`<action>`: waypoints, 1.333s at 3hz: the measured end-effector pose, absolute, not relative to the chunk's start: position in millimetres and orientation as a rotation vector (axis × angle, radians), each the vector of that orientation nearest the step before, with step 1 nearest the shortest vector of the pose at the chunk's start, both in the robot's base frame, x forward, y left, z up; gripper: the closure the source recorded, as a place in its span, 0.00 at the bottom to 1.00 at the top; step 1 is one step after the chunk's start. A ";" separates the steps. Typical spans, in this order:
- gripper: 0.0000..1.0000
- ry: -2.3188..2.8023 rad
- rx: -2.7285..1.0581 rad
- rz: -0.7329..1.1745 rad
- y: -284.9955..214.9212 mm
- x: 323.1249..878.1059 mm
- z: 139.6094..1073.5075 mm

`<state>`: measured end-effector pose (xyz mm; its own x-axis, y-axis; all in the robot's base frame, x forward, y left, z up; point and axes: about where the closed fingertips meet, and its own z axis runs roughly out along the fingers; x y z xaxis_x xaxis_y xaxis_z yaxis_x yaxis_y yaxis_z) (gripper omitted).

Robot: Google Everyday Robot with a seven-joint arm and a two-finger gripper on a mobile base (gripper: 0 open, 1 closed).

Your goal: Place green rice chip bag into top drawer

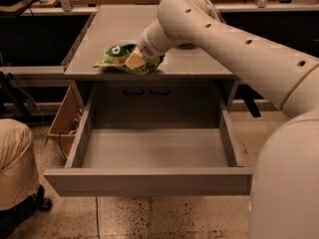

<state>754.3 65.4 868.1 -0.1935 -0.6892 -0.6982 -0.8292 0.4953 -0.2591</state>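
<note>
The green rice chip bag point(115, 57) is at the front edge of the grey table point(114, 24), crumpled, with its white round logo facing up. My gripper point(134, 61) is at the bag's right end, and its cream-coloured fingers look closed on the foil. The arm point(224, 39) reaches in from the right across the tabletop. The top drawer point(149, 181) is pulled fully out below the table edge, its inside bare. The bag lies on the table top, just behind its front edge.
A brown cardboard box point(64, 117) stands on the floor left of the drawer. A beige-clothed figure point(15, 163) is at the lower left. My white body point(286, 183) fills the lower right. Two dark handles point(147, 90) show behind the drawer.
</note>
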 end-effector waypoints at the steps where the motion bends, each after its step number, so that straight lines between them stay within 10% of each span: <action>1: 0.92 1.923 -1.278 0.208 56.5 736.5 875.6; 4: 1.00 1.896 -1.347 0.295 -5.8 625.3 899.8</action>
